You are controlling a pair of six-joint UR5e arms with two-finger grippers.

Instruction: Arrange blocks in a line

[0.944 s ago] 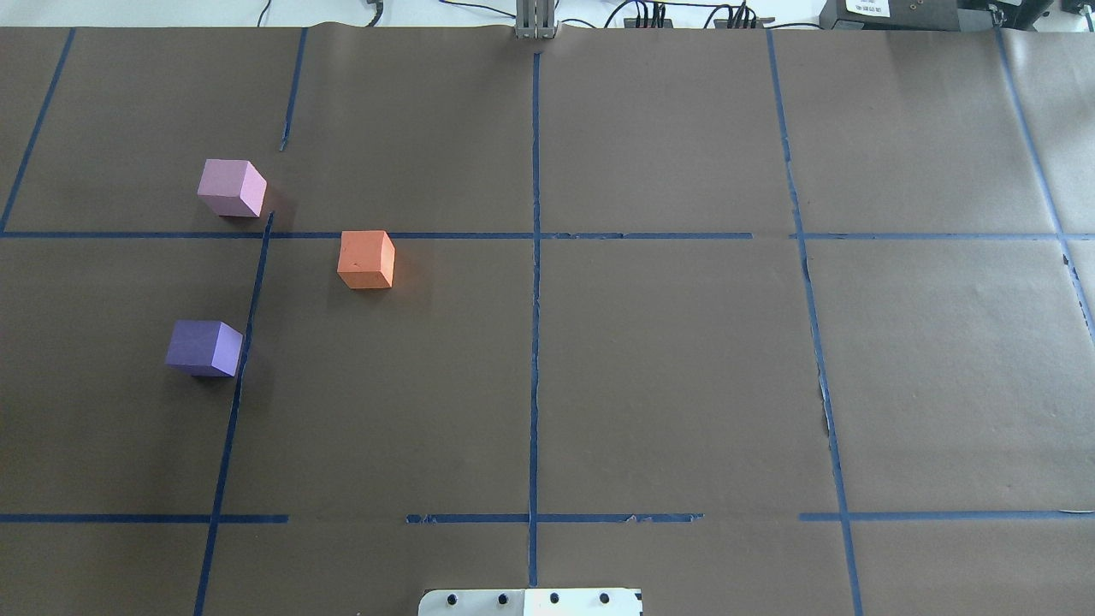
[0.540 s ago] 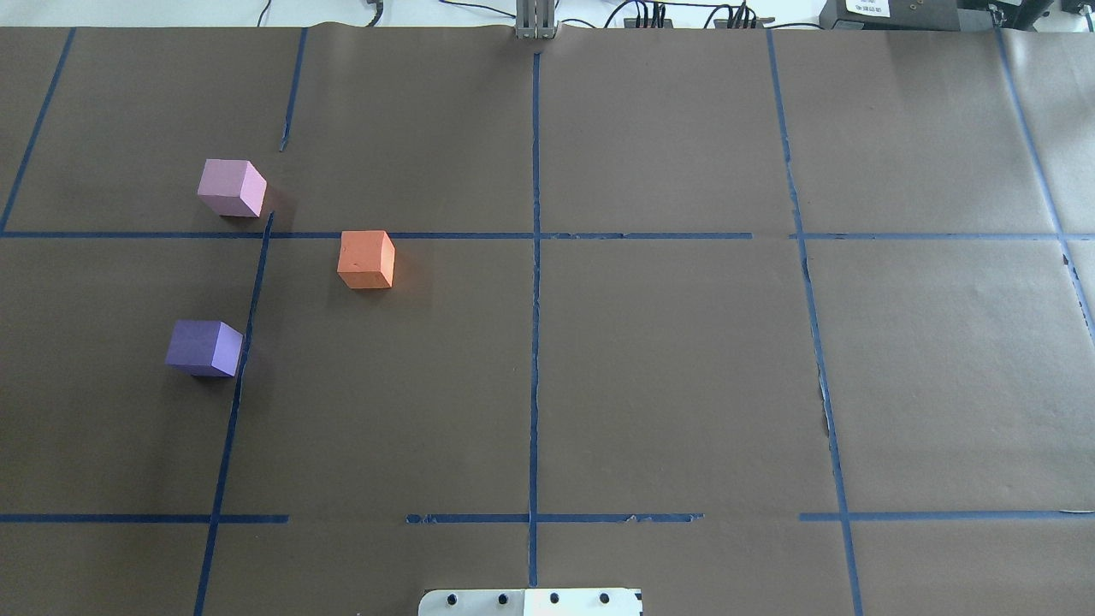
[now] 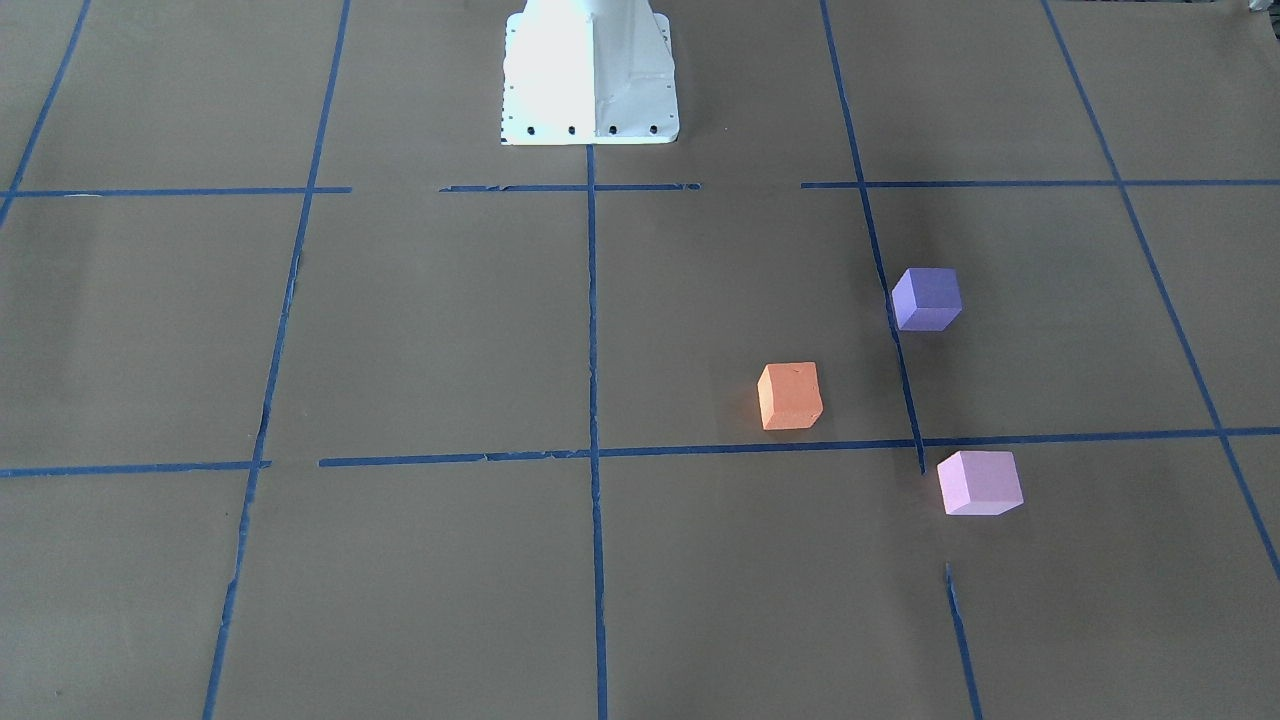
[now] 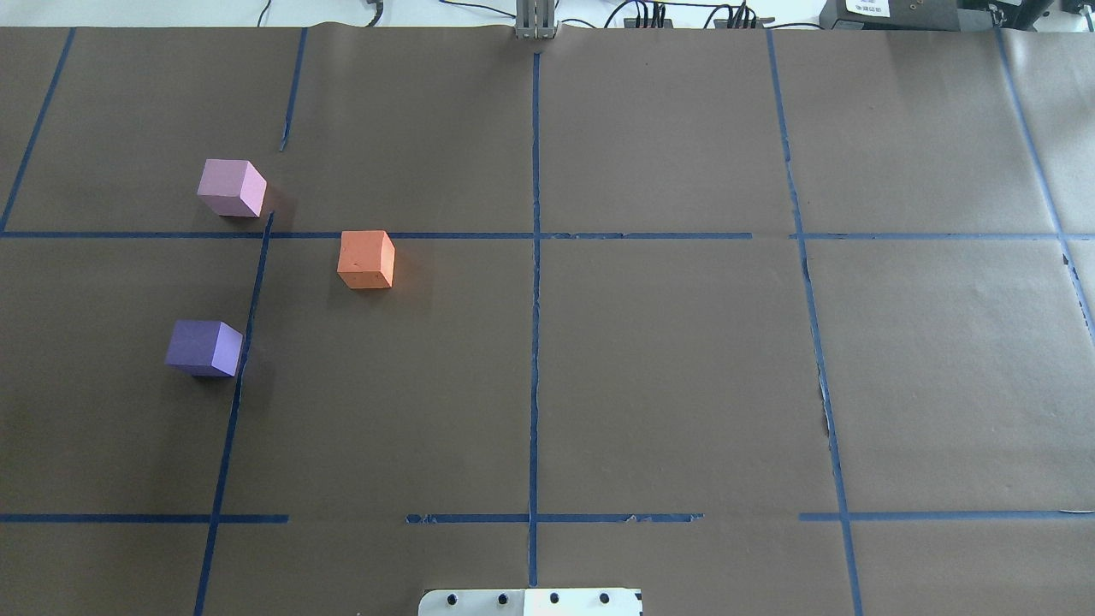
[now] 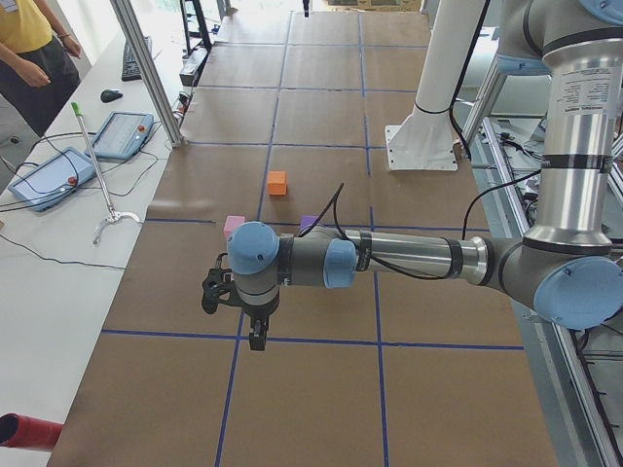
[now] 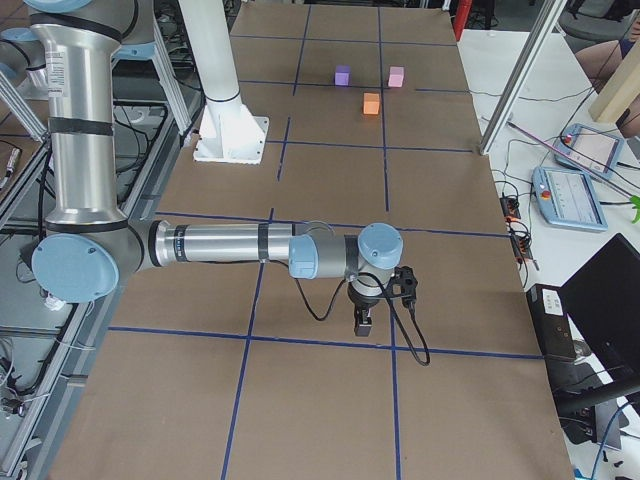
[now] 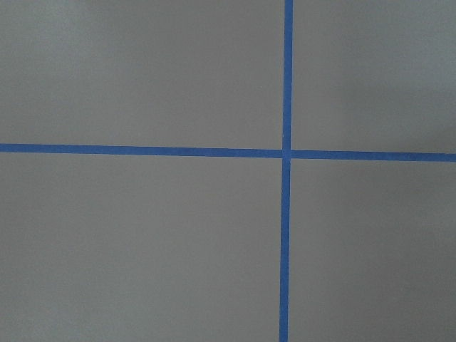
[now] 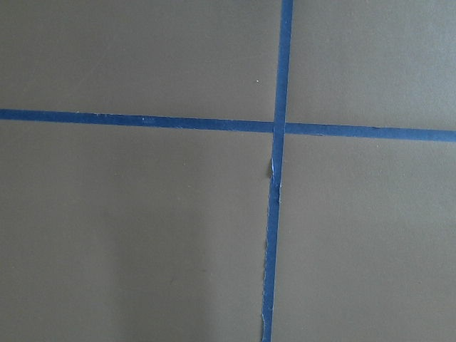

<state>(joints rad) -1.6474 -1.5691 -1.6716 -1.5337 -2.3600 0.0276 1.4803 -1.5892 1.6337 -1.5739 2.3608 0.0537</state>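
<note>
Overhead exterior, three matte cubes (image 4: 366,259), brown paper (image 4: 667,359)

L claw (image 5: 255,341), R claw (image 6: 363,328): both downward.

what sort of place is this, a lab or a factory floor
Probably a robotics lab: the paper-covered table is gridded with blue tape, and a teach pendant lies on the side bench.

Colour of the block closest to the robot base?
Violet-purple. The block shows best in the overhead exterior view.
</note>
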